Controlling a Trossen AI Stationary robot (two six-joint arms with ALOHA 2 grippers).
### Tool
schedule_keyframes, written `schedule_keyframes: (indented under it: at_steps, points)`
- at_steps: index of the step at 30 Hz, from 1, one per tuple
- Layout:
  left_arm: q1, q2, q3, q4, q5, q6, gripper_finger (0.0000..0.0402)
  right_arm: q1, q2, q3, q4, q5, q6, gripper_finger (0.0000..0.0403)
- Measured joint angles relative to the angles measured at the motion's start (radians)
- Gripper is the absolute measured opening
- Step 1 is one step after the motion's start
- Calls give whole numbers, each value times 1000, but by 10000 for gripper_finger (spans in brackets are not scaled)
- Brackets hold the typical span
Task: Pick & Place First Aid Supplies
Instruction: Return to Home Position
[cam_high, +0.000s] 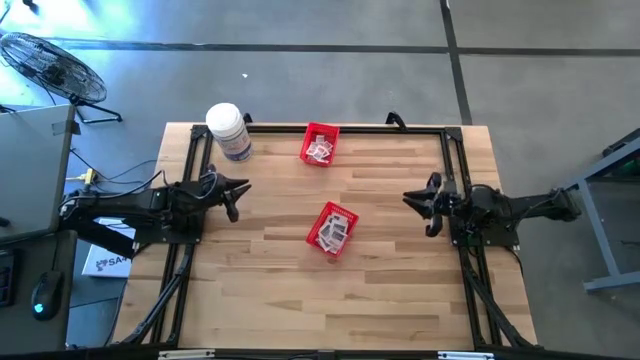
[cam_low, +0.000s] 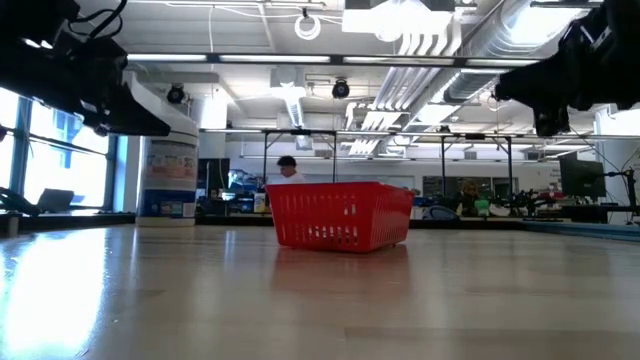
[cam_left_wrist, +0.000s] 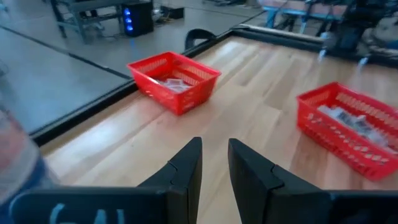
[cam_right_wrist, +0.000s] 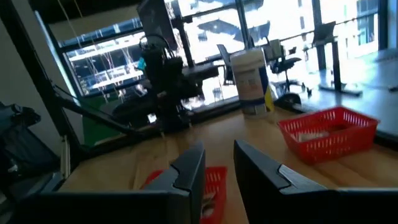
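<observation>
Small white-grey packets lie in two red mesh baskets. One basket stands near the table's far edge, with packets on its floor. The other basket stands mid-table and also holds packets. My left gripper hovers over the table's left part, fingers slightly apart, pointing toward the baskets. My right gripper hovers over the right part, fingers slightly apart, well to the right of the mid-table basket. Neither holds anything.
A big white jar with a label stands at the far left corner, close to my left arm. A black frame runs along the table's edges. In the low view, the near basket sits on bare wood.
</observation>
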Motion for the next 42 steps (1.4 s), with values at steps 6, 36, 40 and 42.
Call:
schedule_keyframes:
  at_steps: [6, 36, 40, 42]
  points:
    - [0, -62, -69, 73, 49, -16, 76, 0, 8, 0, -57, 0, 67, 78]
    - [-24, -93, -108, 212, 104, 63, 76, 0, 10, 0, -54, 1, 62, 78]
    - [-26, -43, -106, 207, 147, 63, 76, 0, 10, 0, -54, 3, 62, 78]
    - [-26, -28, -106, 204, 155, 63, 76, 0, 10, 0, -54, 3, 62, 78]
